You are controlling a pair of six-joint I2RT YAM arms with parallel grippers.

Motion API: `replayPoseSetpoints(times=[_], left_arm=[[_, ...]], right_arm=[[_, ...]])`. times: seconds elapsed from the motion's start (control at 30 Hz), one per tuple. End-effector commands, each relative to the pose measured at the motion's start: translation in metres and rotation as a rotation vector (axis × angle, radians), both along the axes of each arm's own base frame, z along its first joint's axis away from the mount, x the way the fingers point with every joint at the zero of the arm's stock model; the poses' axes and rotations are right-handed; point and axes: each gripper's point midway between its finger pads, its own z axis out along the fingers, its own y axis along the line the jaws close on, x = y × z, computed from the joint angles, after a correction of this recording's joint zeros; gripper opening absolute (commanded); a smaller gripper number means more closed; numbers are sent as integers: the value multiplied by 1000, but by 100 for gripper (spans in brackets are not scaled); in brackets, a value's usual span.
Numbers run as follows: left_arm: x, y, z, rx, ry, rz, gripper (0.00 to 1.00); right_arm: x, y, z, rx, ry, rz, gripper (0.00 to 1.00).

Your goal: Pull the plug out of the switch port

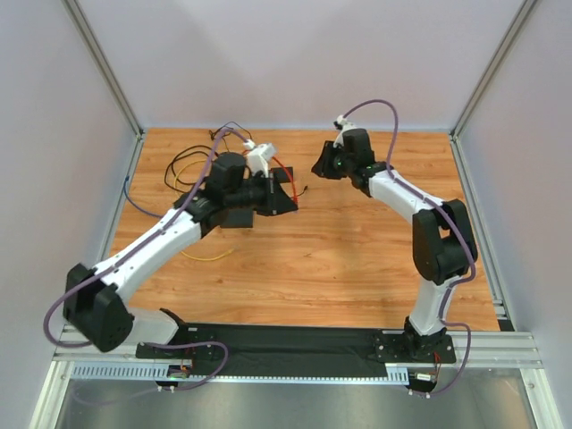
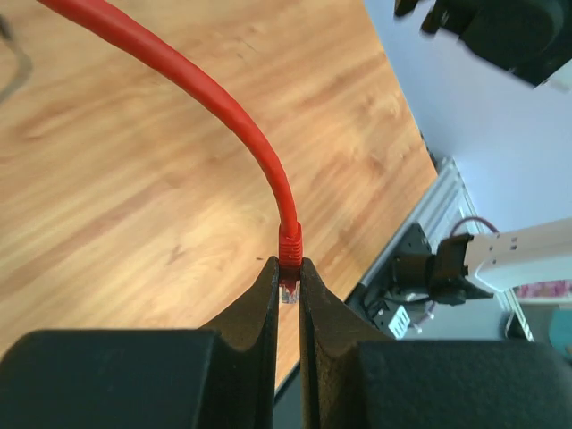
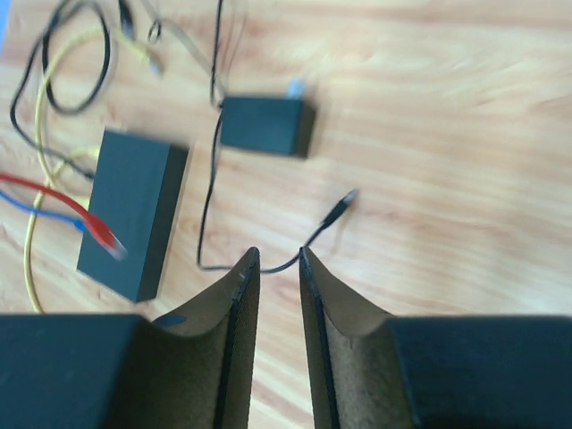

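Note:
In the left wrist view my left gripper [image 2: 288, 262] is shut on the red plug [image 2: 289, 243], whose clear tip shows between the pads. It holds the plug in the air above the wooden table, and the red cable [image 2: 223, 107] arcs up and left. The switch is out of that view. In the right wrist view the black switch [image 3: 134, 210] lies flat, with a red cable end [image 3: 100, 231] and a blue cable [image 3: 45, 214] at its left side. My right gripper [image 3: 277, 253] is open and empty, above the table to the switch's right. In the top view, my left gripper [image 1: 271, 192] is over the switch [image 1: 286, 204], with my right gripper [image 1: 320, 167] apart.
A small black square adapter [image 3: 266, 125] lies beyond the switch; its thin black wire [image 3: 207, 197] ends in a jack [image 3: 344, 204] just ahead of my right fingers. Yellow [image 3: 34, 241] and black [image 1: 183, 165] cables are heaped at the far left. White walls enclose the table.

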Motion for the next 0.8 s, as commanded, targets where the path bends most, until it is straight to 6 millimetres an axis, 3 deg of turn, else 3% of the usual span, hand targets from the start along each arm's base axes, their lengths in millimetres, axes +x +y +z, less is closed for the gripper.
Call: replayPoseSetpoints(times=[0.0, 0.17, 0.2, 0.27, 0.4, 0.43, 0.5, 0.6, 0.77], left_arm=[[-4, -46, -2, -19, 20, -106, 0], [-15, -104, -22, -17, 102, -236, 0], [-5, -115, -28, 9, 113, -224, 0], [-9, -127, -39, 50, 151, -242, 0], [-3, -151, -62, 25, 212, -266, 6], [-3, -154, -65, 19, 211, -269, 13], [-5, -161, -74, 36, 199, -281, 18], [-5, -162, -83, 54, 199, -289, 33], [-4, -151, -81, 110, 143, -289, 52]], right_arm=[[14, -33, 15, 40, -57, -62, 27], [17, -80, -8, 58, -7, -152, 28], [18, -93, -10, 67, 4, -180, 29], [17, -103, -16, 68, 18, -196, 31], [21, -143, -21, 41, 38, -286, 36], [20, -153, -26, 22, 57, -312, 37], [20, -176, -32, 8, 76, -363, 37], [18, -194, -34, -3, 95, -410, 38], [16, -199, -31, -18, 95, -423, 40]])
